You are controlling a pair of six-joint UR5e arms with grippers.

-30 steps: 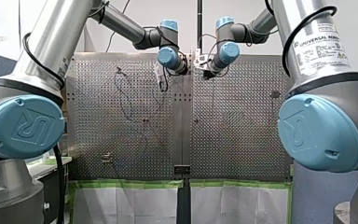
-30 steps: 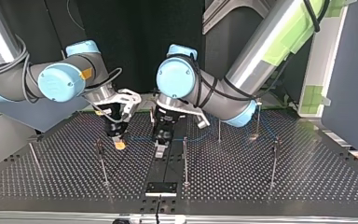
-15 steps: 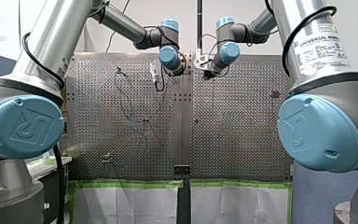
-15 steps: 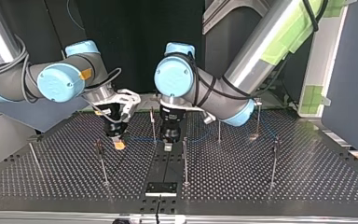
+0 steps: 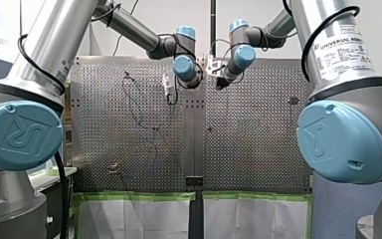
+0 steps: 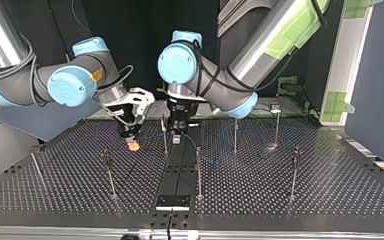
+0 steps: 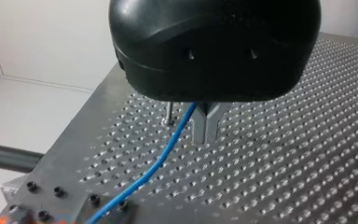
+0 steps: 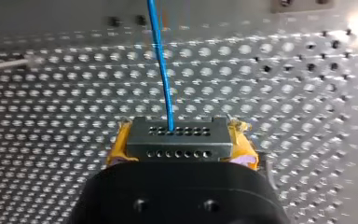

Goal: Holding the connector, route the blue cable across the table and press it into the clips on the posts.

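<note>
You look mid-route: your right end effector (image 6: 130, 136) clamps the connector (image 8: 178, 140), your left end effector (image 7: 205, 133) pinches the blue cable (image 7: 168, 149) above the desk (image 6: 280, 190), so next likely seat it on the post (image 6: 164, 131) at its 9 o'clock in the top view.

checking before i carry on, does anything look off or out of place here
Nothing stands out. The connector sits square in my right gripper, the blue cable leaves it unkinked, and the posts stand upright.
</note>
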